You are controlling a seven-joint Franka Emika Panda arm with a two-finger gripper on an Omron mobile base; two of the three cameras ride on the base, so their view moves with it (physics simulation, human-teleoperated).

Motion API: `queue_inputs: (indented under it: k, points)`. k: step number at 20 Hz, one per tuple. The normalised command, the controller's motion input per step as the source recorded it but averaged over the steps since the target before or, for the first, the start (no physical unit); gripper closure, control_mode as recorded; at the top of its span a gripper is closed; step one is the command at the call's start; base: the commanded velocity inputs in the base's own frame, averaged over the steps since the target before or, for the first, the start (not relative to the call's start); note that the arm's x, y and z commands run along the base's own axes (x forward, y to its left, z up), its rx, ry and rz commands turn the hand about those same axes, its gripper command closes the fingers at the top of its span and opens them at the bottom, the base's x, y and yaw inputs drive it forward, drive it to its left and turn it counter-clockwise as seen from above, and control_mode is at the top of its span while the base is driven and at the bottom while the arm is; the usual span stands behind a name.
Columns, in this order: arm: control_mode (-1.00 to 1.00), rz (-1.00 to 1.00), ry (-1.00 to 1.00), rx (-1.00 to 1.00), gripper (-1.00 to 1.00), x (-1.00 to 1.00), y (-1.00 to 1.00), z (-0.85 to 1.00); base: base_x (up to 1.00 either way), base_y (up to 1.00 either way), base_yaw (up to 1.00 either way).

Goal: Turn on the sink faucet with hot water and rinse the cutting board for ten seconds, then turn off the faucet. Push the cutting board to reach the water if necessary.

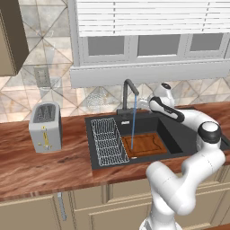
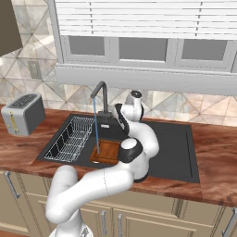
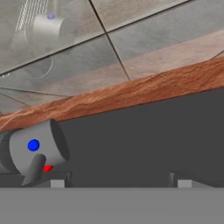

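The dark grey sink faucet [image 1: 129, 93] runs, and a thin pale blue stream of water [image 1: 133, 122] falls onto the left end of the reddish-brown cutting board [image 1: 147, 144], which lies flat in the black sink [image 1: 89, 134]. My gripper [image 1: 146, 105] hovers just right of the faucet's base, over the sink's back rim. In the hand view my gripper [image 3: 120, 183] is open, its tips wide apart with nothing between them. The faucet's grey handle [image 3: 37, 148], marked with a blue and a red dot, sits just above the left fingertip [image 3: 57, 183].
A silver wire rack [image 1: 107, 140] fills the sink's left part beside the board. A grey toaster [image 1: 45, 126] stands on the wooden counter [image 1: 49, 166] to the left. Tiled wall and a window sill rise behind the faucet.
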Motion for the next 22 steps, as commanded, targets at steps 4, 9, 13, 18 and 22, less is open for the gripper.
queue_inputs:
  k: [4, 9, 13, 18, 22]
  points:
    - [-1.0, 0.0, 0.0, 0.0, -1.0, 0.0, 0.34, -0.12, 0.0, 0.0, 0.0]
    - [-1.0, 0.0, 0.0, 0.0, -1.0, 0.0, 0.37, -0.13, 0.0, 0.0, 0.0]
    - [-1.0, 0.0, 0.0, 0.0, -1.0, 0.0, 0.36, -0.15, 0.0, 0.0, 0.0]
    - [-1.0, 0.0, 0.0, 0.0, -1.0, 0.0, 0.37, -0.19, 0.0, 0.0, 0.0]
    - [-1.0, 0.0, 0.0, 0.0, -1.0, 0.0, 0.41, -0.22, 0.0, 0.0, 0.0]
